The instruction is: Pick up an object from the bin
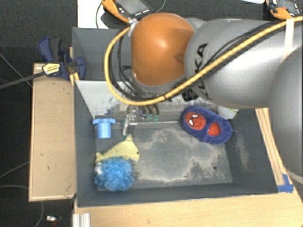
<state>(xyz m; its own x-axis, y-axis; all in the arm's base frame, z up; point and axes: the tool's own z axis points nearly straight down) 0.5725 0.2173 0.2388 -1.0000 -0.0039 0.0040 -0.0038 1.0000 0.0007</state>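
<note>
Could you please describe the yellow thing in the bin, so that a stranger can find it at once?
Look at the left side of the grey bin. There a soft yellow toy lies between a blue plastic spool behind it and a blue fluffy ball touching its front. It alone in the bin is yellow.

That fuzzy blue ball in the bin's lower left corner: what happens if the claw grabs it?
The fuzzy blue ball looks like shaggy fluff, so it would probably squash and feel light. Its rough surface seems unlikely to slip. It touches the yellow soft thing, so pushing may drag that along.
</note>
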